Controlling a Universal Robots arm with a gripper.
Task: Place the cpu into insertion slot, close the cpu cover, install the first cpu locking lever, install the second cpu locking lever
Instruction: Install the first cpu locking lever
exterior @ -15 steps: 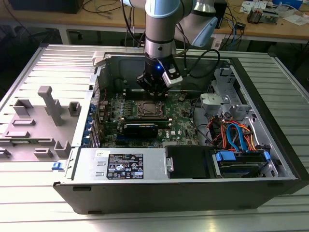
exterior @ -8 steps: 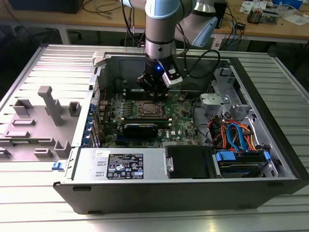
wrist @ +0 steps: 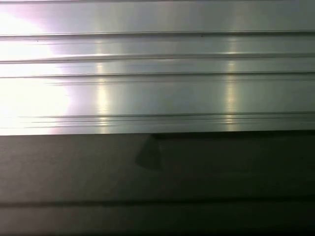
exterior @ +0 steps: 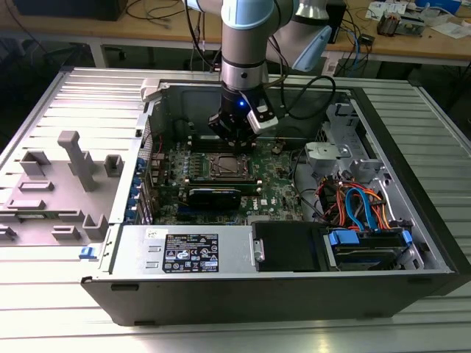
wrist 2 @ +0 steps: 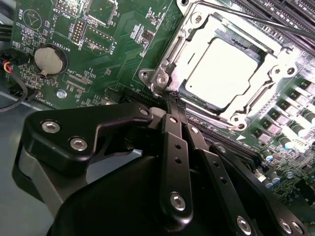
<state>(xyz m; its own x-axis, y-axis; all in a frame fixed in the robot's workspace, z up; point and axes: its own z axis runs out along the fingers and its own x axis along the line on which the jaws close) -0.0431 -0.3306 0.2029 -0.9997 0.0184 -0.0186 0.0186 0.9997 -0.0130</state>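
at the left of the exterior view a grey plastic fixture point(exterior: 62, 184) is seen on the ribbed metal tabletop point(exterior: 221, 323), beside the open computer case point(exterior: 294, 287). inside the case, near the frame's centre, the green motherboard point(exterior: 276, 193) lies flat, and the gripper point(exterior: 234, 131) hangs just above its upper edge, close behind the insertion slot point(exterior: 227, 166).

in the second wrist view, a coin battery point(wrist 2: 50, 59) sits at the upper left. at centre the gripper point(wrist 2: 173, 109) is seen with its two slim fingers point(wrist 2: 176, 147) pressed together, closed and holding nothing; their tips rest at or just beside the lower-left corner of the socket. to the upper right the cpu point(wrist 2: 227, 71) lies flat inside the insertion slot, and the cpu cover point(wrist 2: 189, 46) appears to be lowered around it, the chip showing through its window. a thin locking lever point(wrist 2: 256, 18) crosses the upper right corner, apparently not yet latched.

a slip is judged to be the main risk: the closed tips are narrow, and a wire lever could spring off them and snap back. if pressure were applied off the lever, nearby board components could be scraped. whether the cover is fully seated cannot be told; were it not, forcing a lever could stress the cpu.
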